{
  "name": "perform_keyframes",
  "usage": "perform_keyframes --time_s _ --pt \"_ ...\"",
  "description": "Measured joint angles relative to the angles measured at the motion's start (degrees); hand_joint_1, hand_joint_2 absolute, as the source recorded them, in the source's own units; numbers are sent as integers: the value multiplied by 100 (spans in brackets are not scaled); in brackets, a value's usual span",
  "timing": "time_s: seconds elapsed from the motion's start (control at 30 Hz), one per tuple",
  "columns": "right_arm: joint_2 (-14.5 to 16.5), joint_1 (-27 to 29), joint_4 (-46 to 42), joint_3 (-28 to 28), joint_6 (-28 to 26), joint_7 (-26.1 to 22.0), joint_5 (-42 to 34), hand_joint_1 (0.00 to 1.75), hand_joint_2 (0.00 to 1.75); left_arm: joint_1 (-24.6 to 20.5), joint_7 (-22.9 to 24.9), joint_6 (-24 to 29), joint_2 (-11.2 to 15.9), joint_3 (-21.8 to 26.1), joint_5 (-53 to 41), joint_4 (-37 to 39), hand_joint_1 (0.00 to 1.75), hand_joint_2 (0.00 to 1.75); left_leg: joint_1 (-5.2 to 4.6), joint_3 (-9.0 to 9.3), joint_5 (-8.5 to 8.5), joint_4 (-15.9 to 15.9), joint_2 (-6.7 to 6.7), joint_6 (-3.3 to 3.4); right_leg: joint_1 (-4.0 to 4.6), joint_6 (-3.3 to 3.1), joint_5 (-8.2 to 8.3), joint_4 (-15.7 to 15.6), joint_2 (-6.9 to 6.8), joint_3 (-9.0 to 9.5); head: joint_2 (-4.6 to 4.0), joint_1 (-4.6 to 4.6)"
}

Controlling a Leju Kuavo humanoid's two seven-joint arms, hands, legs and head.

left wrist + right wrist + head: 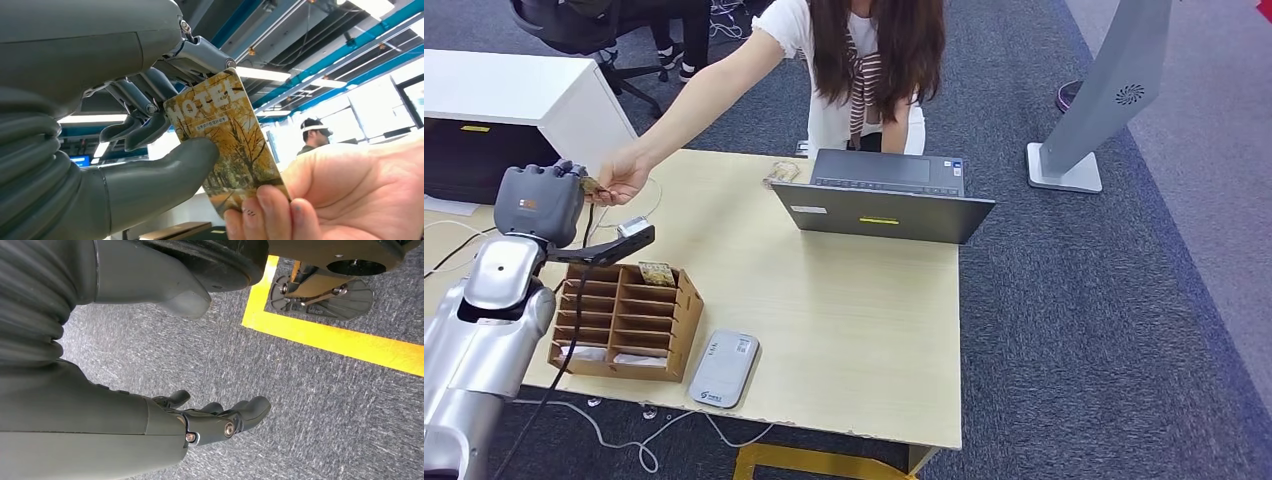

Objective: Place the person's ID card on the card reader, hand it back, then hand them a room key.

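The room key card (pixel 227 145), printed with autumn trees and the word HOTEL, is pinched between the thumb and fingers of the left robot hand (pixel 150 125), raised above the tabletop (pixel 844 300). A person's hand (pixel 345 195) grips the card's far end. Just below that robot hand sits a cardboard organizer (pixel 624 320), which seems to hold another card. The right robot hand (pixel 200 415) hangs over the carpet, fingers loosely spread, empty.

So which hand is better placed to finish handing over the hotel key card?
Left. The left hand already pinches the hotel key card, and the person's hand grips its other end. The right hand hangs open over the carpet, holding nothing.
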Motion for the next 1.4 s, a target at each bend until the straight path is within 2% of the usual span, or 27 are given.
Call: perform_keyframes --time_s 0.07,0.1,0.2,0.23,0.33,0.6,0.93,1.03,1.1,1.23,1.33,1.4 --pt "0 -2 0 0 0 -1 22 0 175 -33 22 7 -42 -78 -53 34 175 175 0 0 0 0 -1 0 0 0 0 0 -1 1 0 0" --pt "0 -3 0 0 0 -3 34 0 175 -42 31 11 -60 -113 -69 47 137 175 0 0 0 0 -1 0 0 0 0 0 -2 1 0 0" --pt "0 -4 0 1 0 -9 61 0 175 -53 45 38 -118 -217 -91 80 7 175 0 0 0 1 -3 0 0 1 1 0 -3 2 0 0" --pt "0 -4 0 2 0 -12 66 0 175 -54 48 84 -141 -246 -86 88 0 131 0 0 0 1 -3 0 0 2 1 0 -3 3 0 -1" --pt "0 -4 0 2 0 -33 53 0 175 -39 52 469 -226 -287 -22 33 0 0 0 0 0 1 0 0 0 4 3 0 -1 3 0 -1" --pt "0 -7 0 2 2 -87 43 0 175 99 195 547 -395 -382 -26 -547 0 0 0 -2 0 1 0 1 -1 4 3 0 -1 2 0 -1" --pt "0 -6 0 2 1 -89 34 0 175 313 211 767 -405 -386 -87 -721 0 0 0 -2 0 0 0 0 0 4 3 0 -1 3 0 0" --pt "0 0 0 -4 2 -120 -68 0 175 593 87 1125 -400 -373 72 -956 0 0 -2 -4 -1 0 2 1 -1 5 3 0 1 5 0 1" --pt "0 12 0 -14 2 -160 -133 0 175 1037 -54 1499 -401 -317 234 -1376 0 0 -4 -2 -8 -1 12 2 -3 6 1 0 11 4 0 0" --pt "0 26 0 -40 0 -198 -159 0 175 1846 -197 1842 -405 -174 352 -2149 0 175 -3 -5 -17 -1 9 6 -3 10 -7 -5 8 1 0 0" --pt "2 37 0 -75 -18 -201 -252 0 175 2482 -550 2120 -444 26 634 -2788 0 175 -4 -4 -26 -5 22 5 -4 12 -11 -3 19 7 0 -1" --pt "9 68 0 -123 -47 -209 -342 0 175 3229 -1392 2322 -648 374 1258 -3526 0 175 -6 5 -39 -7 49 6 -6 14 -14 -4 45 8 0 -3"
